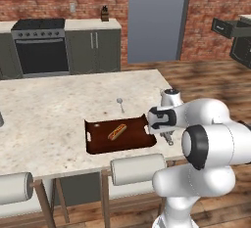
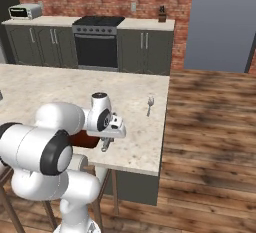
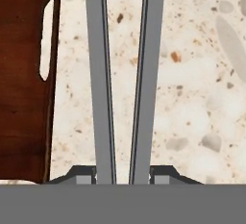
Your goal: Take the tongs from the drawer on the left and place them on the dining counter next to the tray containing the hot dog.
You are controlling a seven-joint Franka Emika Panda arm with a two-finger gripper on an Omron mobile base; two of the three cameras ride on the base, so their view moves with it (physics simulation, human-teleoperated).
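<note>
The end effector [image 3: 123,175] is clenched on the tongs [image 3: 124,74]. In the hand view its two dark finger tips press against the outer sides of the two narrow grey arms, which run away from the camera side by side with a slim gap between them. Below them lies the beige speckled tabletop [image 3: 192,98] of the dining counter [image 1: 44,119]; whether the tongs' far ends touch the stone cannot be told.

The tongs sit just beside the tray [image 3: 24,83], off its short end, where a white handle [image 3: 45,40] shows on the dark brown rim. In the left base view the tray [image 1: 100,141] lies near the front edge of the tabletop, and the end effector [image 1: 169,139] hangs low just to its right. In the right base view it [image 2: 105,146] points down at the stone, with a corner of the tray [image 2: 86,140] visible behind the arm.

The tray holds one thing: the hot dog [image 1: 117,132], lying at a slant about in its middle, small against the tray's brown floor.

A small silver utensil with a round head [image 1: 120,104] lies on the tabletop beyond the tray, apart from it. At the far right of the left base view a dark drawer [image 1: 223,28] stands pulled out from the cabinets.
</note>
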